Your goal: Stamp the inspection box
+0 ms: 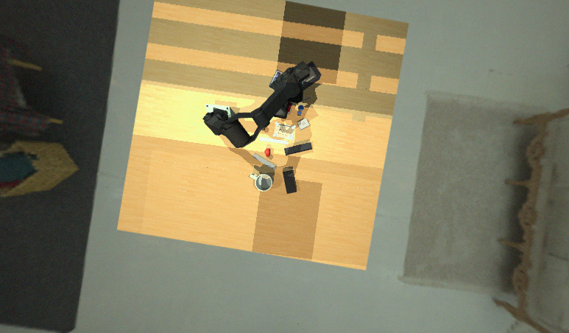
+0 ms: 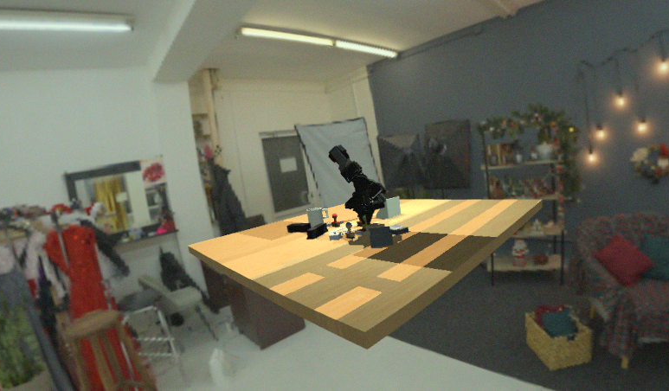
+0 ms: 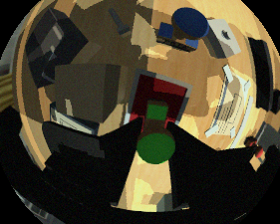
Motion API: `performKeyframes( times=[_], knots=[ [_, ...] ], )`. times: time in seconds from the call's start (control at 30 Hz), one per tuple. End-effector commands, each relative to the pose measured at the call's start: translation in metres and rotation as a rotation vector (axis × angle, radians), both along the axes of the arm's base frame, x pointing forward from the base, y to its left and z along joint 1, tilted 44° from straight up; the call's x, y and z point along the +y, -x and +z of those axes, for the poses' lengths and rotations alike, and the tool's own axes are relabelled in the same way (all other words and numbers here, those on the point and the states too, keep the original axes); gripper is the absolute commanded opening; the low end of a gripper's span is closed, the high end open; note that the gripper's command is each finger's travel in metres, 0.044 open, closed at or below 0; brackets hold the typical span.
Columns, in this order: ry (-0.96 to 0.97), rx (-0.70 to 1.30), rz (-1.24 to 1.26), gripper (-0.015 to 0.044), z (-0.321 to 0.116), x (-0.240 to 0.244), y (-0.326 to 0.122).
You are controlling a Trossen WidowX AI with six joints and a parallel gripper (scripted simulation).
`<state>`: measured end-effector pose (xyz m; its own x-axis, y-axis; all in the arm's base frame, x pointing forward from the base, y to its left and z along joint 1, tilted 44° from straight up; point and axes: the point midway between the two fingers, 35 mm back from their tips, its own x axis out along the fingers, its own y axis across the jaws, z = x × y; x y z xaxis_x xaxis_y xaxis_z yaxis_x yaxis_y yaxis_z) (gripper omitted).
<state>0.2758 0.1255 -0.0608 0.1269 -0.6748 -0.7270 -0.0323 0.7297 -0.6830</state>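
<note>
My gripper point(image 3: 154, 123) is shut on the green stamp point(image 3: 155, 148), with the round green knob toward the wrist camera and the green base beyond the fingertips. The base shows against the red ink pad point(image 3: 161, 86) point(image 1: 289, 108), within its grey rim; whether it touches the pad cannot be told. The arm hides the gripper in the top view. The white card point(image 3: 230, 111) point(image 1: 284, 130) lies to the right of the pad in the wrist view; no print can be made out. A blue stamp point(image 3: 189, 23) point(image 1: 300, 107) point(image 2: 348, 226) and a red stamp point(image 1: 267, 152) point(image 2: 334, 216) stand nearby.
A small white box point(image 1: 303, 123) is beside the card. Black blocks point(image 1: 298, 149) point(image 1: 289, 180), a grey bar point(image 1: 264, 160) and a mug point(image 1: 263, 182) point(image 2: 315, 214) lie beyond it. A dark box point(image 3: 85, 91) stands left of the pad, with a bolt point(image 3: 120, 21) farther off.
</note>
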Motion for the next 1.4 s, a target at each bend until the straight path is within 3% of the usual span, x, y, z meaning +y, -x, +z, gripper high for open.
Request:
performKeyframes(
  times=[0.0,1.37],
  knots=[
    [0.004,-0.001,-0.001,0.0000,-0.002,-0.002,-0.001],
    [0.003,-0.001,-0.001,0.0000,0.011,0.010,0.001]
  ],
)
